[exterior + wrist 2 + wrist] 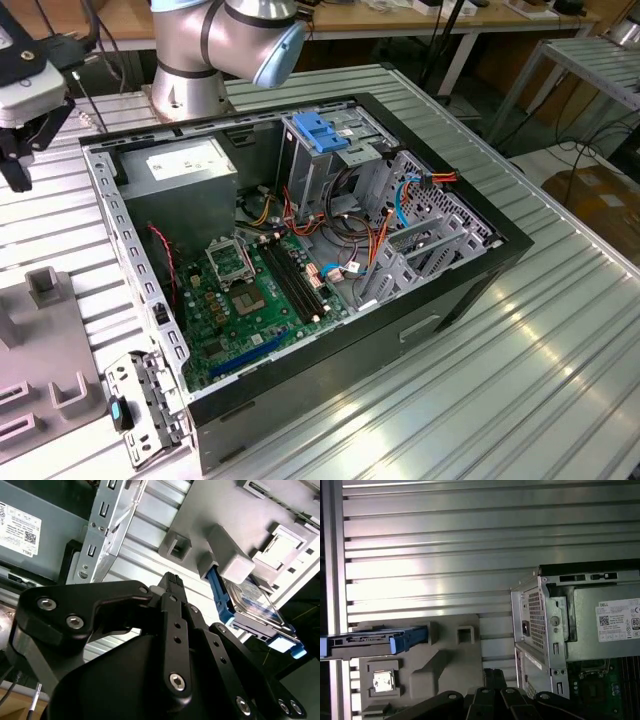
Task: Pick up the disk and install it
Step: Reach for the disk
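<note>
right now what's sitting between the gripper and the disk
In the first wrist view, only the flat base of the grey holder lies between the gripper and the disk, which stands in that holder. Nothing else is in the stretch.

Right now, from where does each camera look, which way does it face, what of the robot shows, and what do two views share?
Exterior view: off the arm, above, looking down into the open computer case; the arm shows.
First wrist view: on the arm, facing the ribbed table and the disk; the claw shows.
Second wrist view: on the arm, facing the disk; the claw shows.
Shared: both wrist views show disk, claw and grey holder.
</note>
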{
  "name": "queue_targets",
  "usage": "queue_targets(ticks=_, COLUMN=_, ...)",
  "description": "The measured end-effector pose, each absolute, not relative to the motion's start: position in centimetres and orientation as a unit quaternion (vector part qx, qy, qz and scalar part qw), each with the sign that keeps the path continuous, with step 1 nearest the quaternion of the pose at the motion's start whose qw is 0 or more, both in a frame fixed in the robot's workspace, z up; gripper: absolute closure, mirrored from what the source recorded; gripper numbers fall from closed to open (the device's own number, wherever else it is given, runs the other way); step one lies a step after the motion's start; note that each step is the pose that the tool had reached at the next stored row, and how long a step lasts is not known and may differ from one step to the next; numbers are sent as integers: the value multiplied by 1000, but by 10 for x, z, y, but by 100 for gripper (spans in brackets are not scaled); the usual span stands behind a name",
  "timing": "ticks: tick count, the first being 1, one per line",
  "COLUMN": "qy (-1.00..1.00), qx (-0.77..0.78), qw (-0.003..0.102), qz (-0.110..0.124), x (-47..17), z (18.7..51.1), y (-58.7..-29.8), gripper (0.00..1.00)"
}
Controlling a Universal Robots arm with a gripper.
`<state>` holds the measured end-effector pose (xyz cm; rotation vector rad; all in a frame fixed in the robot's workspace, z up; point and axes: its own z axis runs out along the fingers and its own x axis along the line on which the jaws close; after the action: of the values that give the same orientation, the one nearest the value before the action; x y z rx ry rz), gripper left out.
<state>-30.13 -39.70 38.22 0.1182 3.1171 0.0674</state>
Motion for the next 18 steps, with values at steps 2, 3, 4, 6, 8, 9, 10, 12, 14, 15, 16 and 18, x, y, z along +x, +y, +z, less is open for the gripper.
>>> queue_targets(ticks=2, qy=999, qx=38, qw=11, qz=22, x=-310, z=382, y=-397, gripper=89)
queue_targets(ticks=3, qy=999, qx=38, qw=10, qz=22, x=-313, z=382, y=-397, gripper=89)
queue_targets(ticks=4, qy=999, qx=38, qw=10, qz=22, x=-315, z=381, y=-397, gripper=89)
queue_targets(ticks=6, qy=999, qx=38, qw=10, qz=22, x=-321, z=381, y=-397, gripper=89)
queue_targets(ticks=8, qy=999, qx=38, qw=9, qz=22, x=-325, z=381, y=-397, gripper=89)
queue_targets(ticks=9, qy=999, qx=38, qw=9, qz=22, x=-327, z=381, y=-397, gripper=89)
queue_targets(ticks=10, qy=999, qx=38, qw=9, qz=22, x=-329, z=381, y=-397, gripper=89)
queue_targets(ticks=12, qy=999, qx=38, qw=9, qz=22, x=-333, z=381, y=-397, gripper=89)
queue_targets(ticks=14, qy=999, qx=38, qw=9, qz=22, x=-339, z=380, y=-397, gripper=89)
queue_targets(ticks=15, qy=999, qx=38, qw=8, qz=21, x=-343, z=380, y=-397, gripper=89)
queue_targets(ticks=16, qy=999, qx=38, qw=8, qz=22, x=-348, z=380, y=-397, gripper=89)
queue_targets(ticks=18, qy=999, qx=38, qw=8, qz=22, x=-354, z=380, y=-397, gripper=89)
